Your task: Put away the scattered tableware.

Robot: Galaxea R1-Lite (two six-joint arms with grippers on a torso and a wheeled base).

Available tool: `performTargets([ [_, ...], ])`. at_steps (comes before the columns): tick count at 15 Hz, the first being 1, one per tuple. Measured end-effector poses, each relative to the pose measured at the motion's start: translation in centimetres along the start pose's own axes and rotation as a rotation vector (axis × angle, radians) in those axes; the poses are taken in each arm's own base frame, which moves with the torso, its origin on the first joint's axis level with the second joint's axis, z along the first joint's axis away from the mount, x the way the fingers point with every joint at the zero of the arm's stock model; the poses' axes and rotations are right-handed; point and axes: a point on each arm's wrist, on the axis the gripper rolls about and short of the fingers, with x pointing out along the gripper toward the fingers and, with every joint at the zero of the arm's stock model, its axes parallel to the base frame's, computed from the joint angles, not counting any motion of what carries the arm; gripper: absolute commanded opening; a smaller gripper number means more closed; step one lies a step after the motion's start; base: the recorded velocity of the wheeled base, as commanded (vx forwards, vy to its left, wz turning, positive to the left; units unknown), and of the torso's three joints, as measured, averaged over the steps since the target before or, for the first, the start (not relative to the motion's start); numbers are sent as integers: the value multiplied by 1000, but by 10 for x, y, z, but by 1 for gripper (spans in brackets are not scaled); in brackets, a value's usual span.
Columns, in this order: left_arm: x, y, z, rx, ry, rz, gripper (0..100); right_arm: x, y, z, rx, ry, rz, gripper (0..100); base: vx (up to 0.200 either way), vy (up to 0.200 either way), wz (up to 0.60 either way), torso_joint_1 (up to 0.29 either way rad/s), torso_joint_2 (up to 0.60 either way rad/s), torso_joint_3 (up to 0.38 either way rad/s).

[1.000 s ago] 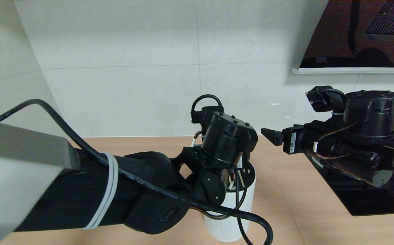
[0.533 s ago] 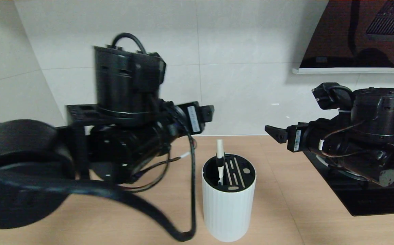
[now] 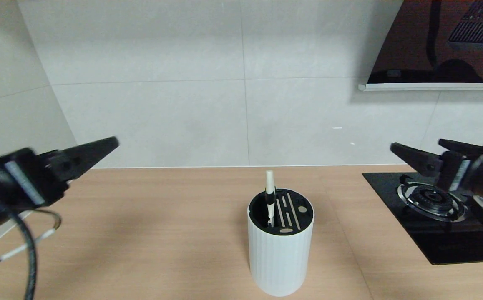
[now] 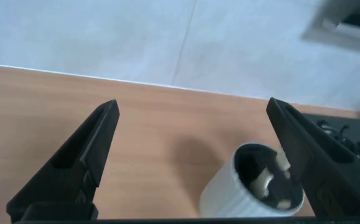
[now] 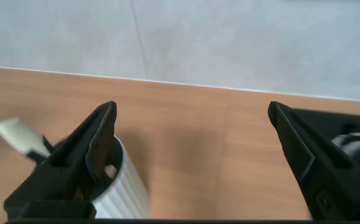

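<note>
Both arms have drawn back sideways; left gripper (image 4: 192, 109) and right gripper (image 5: 191, 109) gape empty. The utensil (image 3: 270, 196) stands upright in the holder (image 3: 281, 254) between them (right seems nearer).

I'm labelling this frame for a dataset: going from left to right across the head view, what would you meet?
left gripper → white utensil holder → right gripper

One white ribbed utensil holder (image 3: 280, 258) is standing on one counter (image 3: 162, 233), holding one white-handled utensil (image 3: 270, 183). At three o'clock, one gas hob (image 3: 446, 243) is showing one burner (image 3: 429, 199); one range hood (image 3: 433, 46) is hanging at one o'clock.
</note>
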Motion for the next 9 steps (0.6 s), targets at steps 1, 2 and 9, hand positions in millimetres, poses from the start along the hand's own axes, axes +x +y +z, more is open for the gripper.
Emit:
performTargets([
  [1, -18, 11, -8, 15, -5, -11, 100, -19, -7, 0, -2, -28, -10, 100, 0, 0, 0, 0, 0, 0],
  [2, -40, 24, -16, 23, -30, -18, 100, -41, -15, -3, -5, -51, -26, 100, 0, 0, 0, 0, 0, 0],
  [9, -150, 68, -68, 125, -222, 106, 100, -180, -45, -47, -72, -85, -200, 100, 0, 0, 0, 0, 0, 0],
])
